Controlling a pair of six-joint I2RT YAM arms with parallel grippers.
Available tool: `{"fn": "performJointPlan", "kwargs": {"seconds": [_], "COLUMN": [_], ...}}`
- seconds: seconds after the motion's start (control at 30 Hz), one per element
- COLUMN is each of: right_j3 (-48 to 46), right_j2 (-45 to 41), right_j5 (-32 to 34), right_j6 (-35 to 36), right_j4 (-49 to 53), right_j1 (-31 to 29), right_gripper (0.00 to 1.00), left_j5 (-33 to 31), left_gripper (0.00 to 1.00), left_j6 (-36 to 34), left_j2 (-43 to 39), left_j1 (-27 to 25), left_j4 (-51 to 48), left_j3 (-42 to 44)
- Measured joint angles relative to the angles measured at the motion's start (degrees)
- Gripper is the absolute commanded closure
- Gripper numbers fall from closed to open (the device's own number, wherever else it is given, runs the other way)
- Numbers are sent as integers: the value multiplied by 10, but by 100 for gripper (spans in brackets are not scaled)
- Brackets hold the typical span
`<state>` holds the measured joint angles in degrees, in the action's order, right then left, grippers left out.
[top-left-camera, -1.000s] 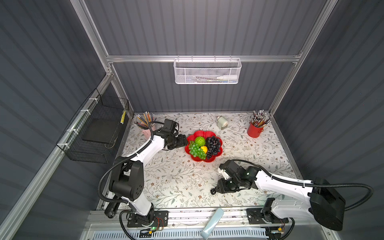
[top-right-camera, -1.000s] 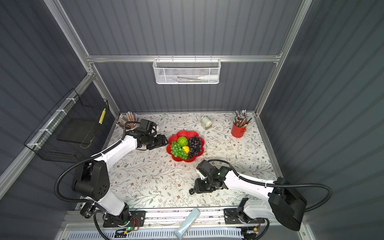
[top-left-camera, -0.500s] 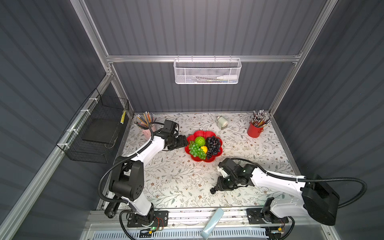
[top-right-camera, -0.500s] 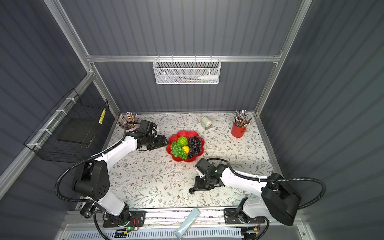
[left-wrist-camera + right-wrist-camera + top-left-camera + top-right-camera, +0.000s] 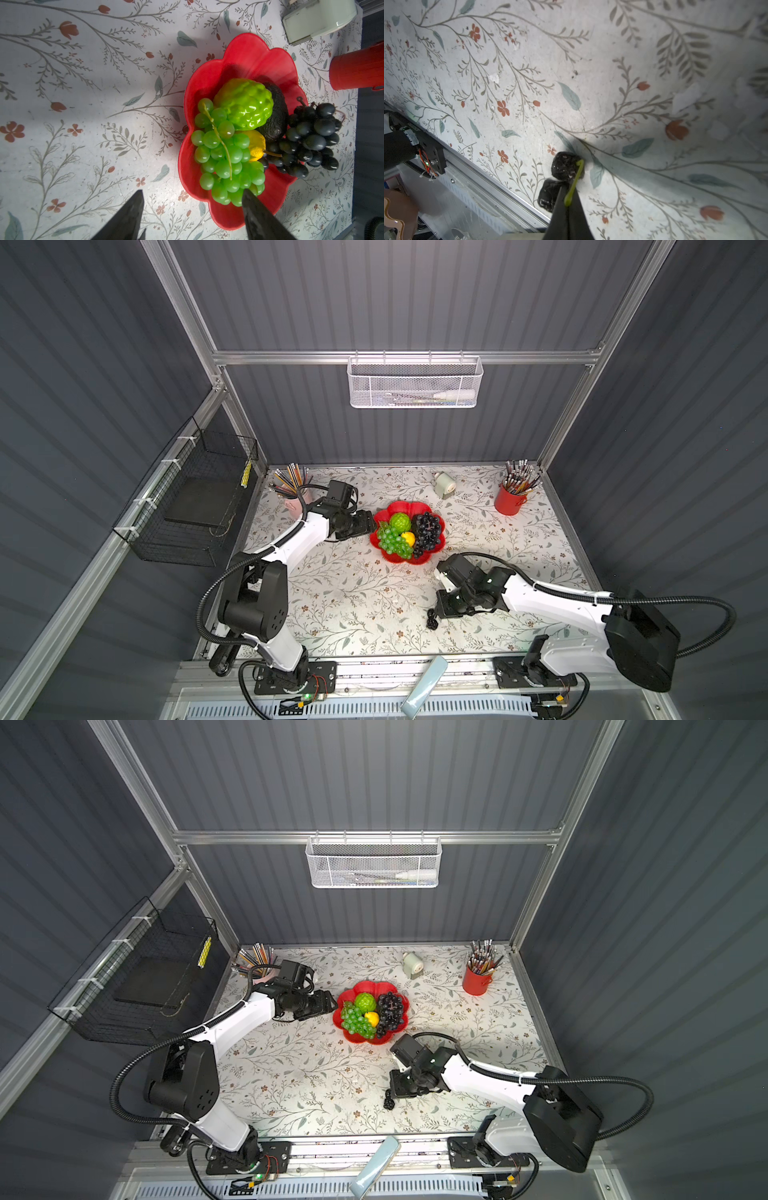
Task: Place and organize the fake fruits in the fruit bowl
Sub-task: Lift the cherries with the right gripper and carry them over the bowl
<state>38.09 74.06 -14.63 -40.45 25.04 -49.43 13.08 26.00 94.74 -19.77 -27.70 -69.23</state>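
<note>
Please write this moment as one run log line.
right end effector: shut on black berry cluster stem | left end effector: open, empty, beside filled fruit bowl

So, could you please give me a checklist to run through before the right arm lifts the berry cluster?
1. Right gripper jaws shut on berry cluster stem: ok.
2. Cluster clear of the table: cannot tell.
3. Bare space in fruit bowl: ok.
4. Left gripper open, empty: ok.
5. Left gripper clear of bowl rim: not ok, right beside it.
</note>
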Motion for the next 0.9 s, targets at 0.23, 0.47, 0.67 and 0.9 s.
{"fn": "performJointPlan", "kwargs": {"seconds": [0.23,0.47,0.67,0.9], "right_j3": [50,146,236,299], "right_j2": [-49,-42,45,167], "right_j5": [33,44,37,16], "right_j6": [45,110,174,228], "right_j4": [38,76,47,15], "right_j1": [16,85,138,149], "right_gripper": [100,100,100,100], "left_j5": [0,0,0,-1], "left_gripper": [25,25,25,25], "left_j6": [0,0,2,2], "left_j2": [0,0,0,-6], "left_j1": [0,0,0,0], "left_j4": [0,2,2,-4], "left_j3": [0,5,10,15]}}
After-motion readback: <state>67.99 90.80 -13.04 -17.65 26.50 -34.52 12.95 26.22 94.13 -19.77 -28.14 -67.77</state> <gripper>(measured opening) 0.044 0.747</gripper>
